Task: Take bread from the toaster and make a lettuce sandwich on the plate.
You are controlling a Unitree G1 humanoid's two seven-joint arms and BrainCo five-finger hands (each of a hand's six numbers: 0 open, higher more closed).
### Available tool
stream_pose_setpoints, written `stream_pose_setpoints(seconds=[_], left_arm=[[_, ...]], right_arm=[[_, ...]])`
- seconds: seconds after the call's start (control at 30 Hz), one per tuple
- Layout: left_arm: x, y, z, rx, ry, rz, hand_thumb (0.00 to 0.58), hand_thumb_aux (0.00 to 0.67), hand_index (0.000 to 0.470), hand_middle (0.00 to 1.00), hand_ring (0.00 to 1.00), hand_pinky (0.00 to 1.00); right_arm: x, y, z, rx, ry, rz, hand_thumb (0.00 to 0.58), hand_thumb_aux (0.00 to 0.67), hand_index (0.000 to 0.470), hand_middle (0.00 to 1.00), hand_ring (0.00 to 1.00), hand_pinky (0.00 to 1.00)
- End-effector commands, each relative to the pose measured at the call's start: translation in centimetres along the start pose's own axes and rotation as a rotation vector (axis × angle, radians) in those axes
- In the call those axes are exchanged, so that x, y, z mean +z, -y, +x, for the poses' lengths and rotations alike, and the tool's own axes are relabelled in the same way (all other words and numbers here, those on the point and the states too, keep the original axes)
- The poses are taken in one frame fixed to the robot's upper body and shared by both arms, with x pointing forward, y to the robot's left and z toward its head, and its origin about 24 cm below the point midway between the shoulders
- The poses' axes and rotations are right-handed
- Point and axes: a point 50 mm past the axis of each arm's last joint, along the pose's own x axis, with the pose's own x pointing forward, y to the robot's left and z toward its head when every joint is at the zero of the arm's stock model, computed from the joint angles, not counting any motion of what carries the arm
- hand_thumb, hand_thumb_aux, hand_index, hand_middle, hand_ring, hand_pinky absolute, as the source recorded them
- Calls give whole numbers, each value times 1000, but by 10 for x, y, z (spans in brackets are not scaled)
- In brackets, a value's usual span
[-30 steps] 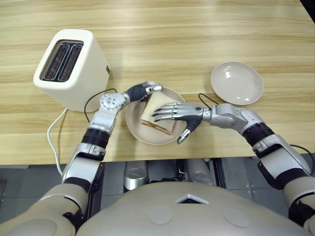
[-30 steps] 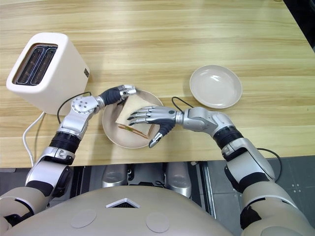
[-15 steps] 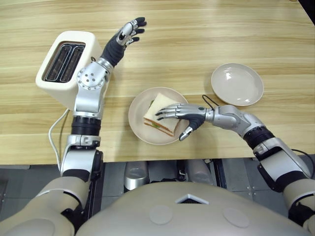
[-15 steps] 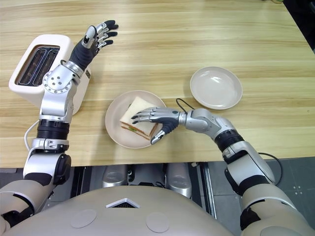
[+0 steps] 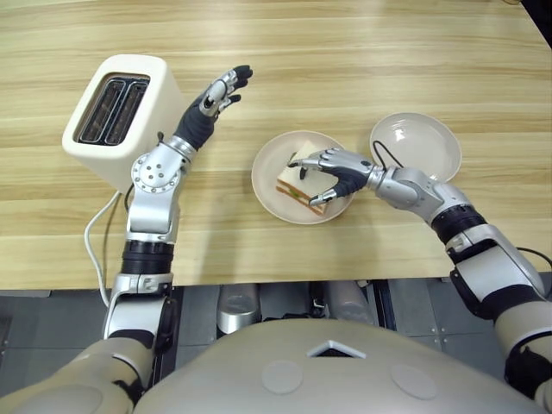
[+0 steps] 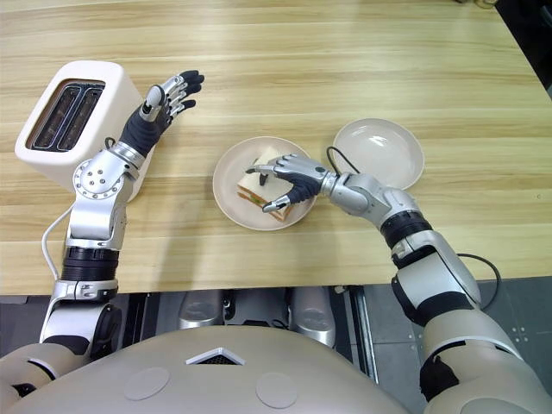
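Right hand (image 5: 335, 170) is closing over the sandwich (image 5: 291, 176): fingers curved across the top slice, thumb against the near edge, but the sandwich is not yet clamped between them. Sandwich lies on the plate (image 5: 266, 183), slightly right of that plate's middle, with a thin line of filling showing between the two slices along the near side. Plate rests flat on the table (image 5: 345, 52), near the front edge and roughly central in both eye views. Second plate (image 5: 423, 148) sits just beside it to the right and a little further back; the right wrist crosses the spot where the two rims come closest, so contact between them cannot be confirmed. Left hand (image 6: 164, 97) is raised above the table, fingers spread and extended, holding nothing, with the fingertips pointing away from the robot. It stands just to the right of the toaster (image 5: 129, 129) and well apart from the plate. Toaster stands at the left of the table, turned at an angle, both slots facing up. Its white cord (image 5: 95, 241) runs from the near side down over the front edge of the table.
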Motion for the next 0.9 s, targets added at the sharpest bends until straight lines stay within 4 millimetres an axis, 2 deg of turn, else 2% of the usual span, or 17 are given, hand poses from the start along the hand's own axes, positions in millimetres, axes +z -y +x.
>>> stream_pose_setpoints(seconds=[0.03,0.07,0.1,0.2,0.37,0.43,0.57,0.7,0.9], left_arm=[[4,6,-6,-25,34,-19,580,670,460,1000,1000,1000],[5,7,-7,-24,44,-25,580,670,460,1000,1000,1000],[6,8,-9,-17,53,-34,580,670,460,1000,1000,1000],[11,13,-18,-15,88,-75,580,670,460,1000,1000,1000],[12,18,-30,-26,89,-108,580,670,460,1000,1000,1000],[10,22,-35,-45,76,-125,580,670,460,1000,1000,1000],[5,41,-53,-179,45,-130,580,670,460,1000,1000,1000],[-3,74,-77,-424,-12,-124,580,670,460,1000,1000,1000],[-11,109,-103,-688,-99,-126,580,670,460,1000,1000,1000]], right_arm=[[0,-2,-6,-65,-1,20,549,515,354,1000,1000,1000],[3,9,-5,-152,24,14,579,644,442,1000,1000,1000],[5,20,-5,-235,51,13,580,670,460,1000,1000,1000],[17,45,-10,-456,150,47,580,670,460,1000,1000,1000],[32,48,-17,-523,235,148,580,670,460,1000,1000,1000],[33,47,-22,-520,236,246,580,670,460,1000,1000,1000],[31,36,-39,-406,220,521,580,670,460,1000,1000,1000],[46,8,-68,-32,265,787,580,670,460,1000,1000,1000],[51,-6,-95,204,233,925,580,670,460,1000,1000,1000]])
